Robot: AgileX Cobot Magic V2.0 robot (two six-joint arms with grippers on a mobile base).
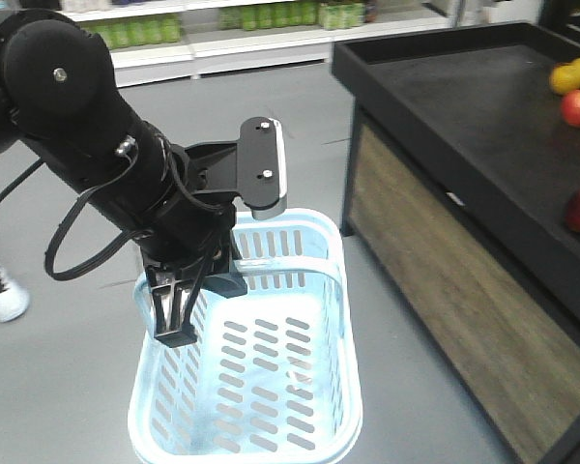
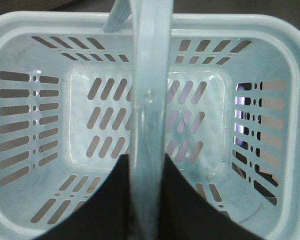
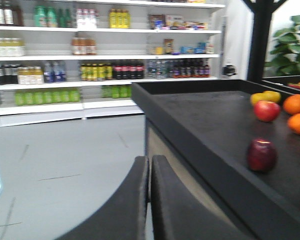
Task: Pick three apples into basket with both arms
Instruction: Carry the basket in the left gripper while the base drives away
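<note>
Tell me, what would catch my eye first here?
A bulky black arm dominates the front view, its left gripper clamped on the handle of an empty pale blue basket. To the right, a black counter carries a dark red apple, a brighter apple and oranges. The right gripper is shut and empty.

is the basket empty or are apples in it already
Empty: the basket shows a bare slotted bottom in the left wrist view, no fruit inside; a dark red apple sits on the black counter.
</note>
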